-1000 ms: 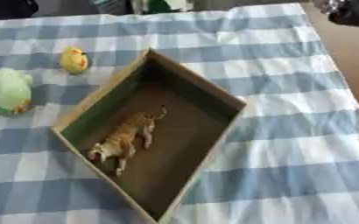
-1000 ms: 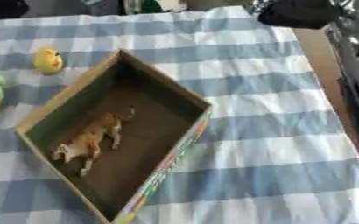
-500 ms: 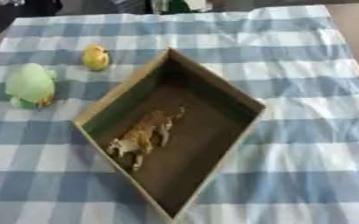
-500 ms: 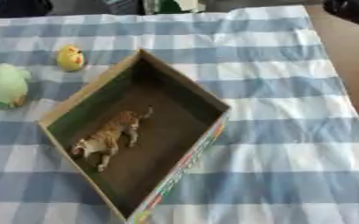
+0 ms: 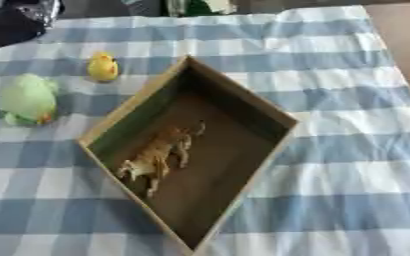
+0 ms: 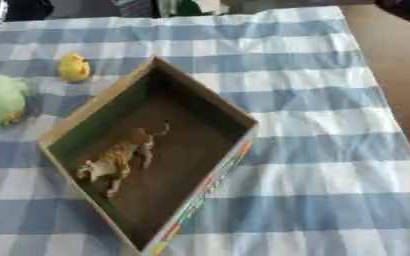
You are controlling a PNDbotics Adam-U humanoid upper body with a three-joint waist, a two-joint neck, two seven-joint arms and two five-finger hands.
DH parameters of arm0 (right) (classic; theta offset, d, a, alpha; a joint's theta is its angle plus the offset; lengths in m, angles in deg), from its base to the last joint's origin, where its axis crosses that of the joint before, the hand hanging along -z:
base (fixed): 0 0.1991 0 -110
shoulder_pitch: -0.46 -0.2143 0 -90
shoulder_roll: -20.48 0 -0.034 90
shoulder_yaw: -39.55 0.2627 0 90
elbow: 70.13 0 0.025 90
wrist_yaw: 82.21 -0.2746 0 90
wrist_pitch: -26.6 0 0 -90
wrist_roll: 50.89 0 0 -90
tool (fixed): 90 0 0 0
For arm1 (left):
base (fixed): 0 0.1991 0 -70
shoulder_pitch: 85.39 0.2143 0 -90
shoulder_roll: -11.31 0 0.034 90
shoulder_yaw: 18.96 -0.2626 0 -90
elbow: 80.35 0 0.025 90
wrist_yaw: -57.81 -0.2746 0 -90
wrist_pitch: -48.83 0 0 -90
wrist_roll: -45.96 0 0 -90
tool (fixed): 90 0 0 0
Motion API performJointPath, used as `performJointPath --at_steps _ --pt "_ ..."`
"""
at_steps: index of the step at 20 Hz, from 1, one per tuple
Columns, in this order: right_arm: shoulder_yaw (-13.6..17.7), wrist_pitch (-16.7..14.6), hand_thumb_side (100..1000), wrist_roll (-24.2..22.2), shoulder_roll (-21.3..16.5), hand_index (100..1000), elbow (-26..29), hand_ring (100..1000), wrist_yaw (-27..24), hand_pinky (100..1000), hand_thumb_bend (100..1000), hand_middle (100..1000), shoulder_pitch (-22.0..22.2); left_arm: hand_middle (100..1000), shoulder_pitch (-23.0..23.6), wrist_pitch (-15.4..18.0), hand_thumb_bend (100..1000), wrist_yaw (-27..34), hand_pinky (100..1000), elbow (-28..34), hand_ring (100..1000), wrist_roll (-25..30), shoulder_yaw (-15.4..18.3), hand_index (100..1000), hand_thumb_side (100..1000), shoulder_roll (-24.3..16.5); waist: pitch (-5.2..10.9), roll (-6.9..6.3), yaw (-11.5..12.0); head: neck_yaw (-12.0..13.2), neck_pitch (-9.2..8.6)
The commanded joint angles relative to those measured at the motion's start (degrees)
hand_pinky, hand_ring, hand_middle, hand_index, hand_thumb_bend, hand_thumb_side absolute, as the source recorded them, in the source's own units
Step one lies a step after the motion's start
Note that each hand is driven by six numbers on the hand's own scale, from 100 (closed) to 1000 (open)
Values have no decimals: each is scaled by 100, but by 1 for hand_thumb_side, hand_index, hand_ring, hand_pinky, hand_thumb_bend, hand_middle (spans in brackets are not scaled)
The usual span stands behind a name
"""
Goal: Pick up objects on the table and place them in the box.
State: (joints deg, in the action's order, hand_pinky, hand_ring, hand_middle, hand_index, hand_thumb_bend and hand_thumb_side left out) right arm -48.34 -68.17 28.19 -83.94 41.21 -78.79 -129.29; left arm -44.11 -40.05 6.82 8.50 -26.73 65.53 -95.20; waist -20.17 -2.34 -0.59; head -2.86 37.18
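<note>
A brown cardboard box [image 5: 243, 107] lies open and askew in the middle of the blue and white checked table. Inside it, on its side, lies an orange-brown toy animal [image 5: 156, 156]. To the box's far left a small yellow duck [image 5: 103, 67] stands on the cloth, and a pale green round toy [image 5: 28, 99] sits nearer the left edge. A black and silver part of my left arm or hand [image 5: 16, 21] shows at the upper left corner, well away from the toys. A dark bit of my right arm or hand [image 6: 406, 7] shows at the upper right corner.
The cloth's right edge [image 6: 379, 75] runs down the right side, with a brown surface beyond. Green and white things [image 5: 195, 6] stand at the far edge. Bare checked cloth [image 5: 348, 125] lies to the right of the box and in front of it.
The whole picture has shifted, so the camera has moved. The box and toys keep their places relative to each other. A black and silver shape now shows at the upper left.
</note>
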Motion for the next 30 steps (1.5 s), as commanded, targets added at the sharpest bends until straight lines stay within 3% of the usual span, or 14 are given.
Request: performJointPath --at_steps 1,4,10,18,23,30 --pt "59 24 606 11 -64 831 96 797 -32 814 100 646 -44 800 -243 133 141 -306 665 -372 814 582 1 942 893 -279 123 4 -10 -53 -66" --pt "66 38 605 13 -54 830 96 796 -31 814 100 644 -31 813 -350 140 312 -531 683 -674 833 1005 -8 954 974 -339 123 -7 -16 -65 -84" --pt "78 71 605 8 -33 828 98 794 -32 814 100 642 -4 847 -442 22 495 -784 717 -1226 867 2053 57 995 1000 -413 139 -20 -6 -96 -104" --pt "122 132 602 30 23 828 108 793 -28 814 100 639 34 903 -398 -30 555 -1011 782 -1574 923 2820 165 1000 954 -433 122 -3 -13 -92 -125" --pt "143 164 599 42 38 827 118 789 -19 814 100 635 57 936 -405 -46 546 -1190 812 -1773 948 3063 272 1000 793 -460 107 3 -5 -82 -133" --pt "176 238 592 55 78 825 119 788 12 815 100 631 100 937 -345 45 577 -995 813 -1848 948 3304 369 1000 814 -519 103 -8 1 -88 -143"
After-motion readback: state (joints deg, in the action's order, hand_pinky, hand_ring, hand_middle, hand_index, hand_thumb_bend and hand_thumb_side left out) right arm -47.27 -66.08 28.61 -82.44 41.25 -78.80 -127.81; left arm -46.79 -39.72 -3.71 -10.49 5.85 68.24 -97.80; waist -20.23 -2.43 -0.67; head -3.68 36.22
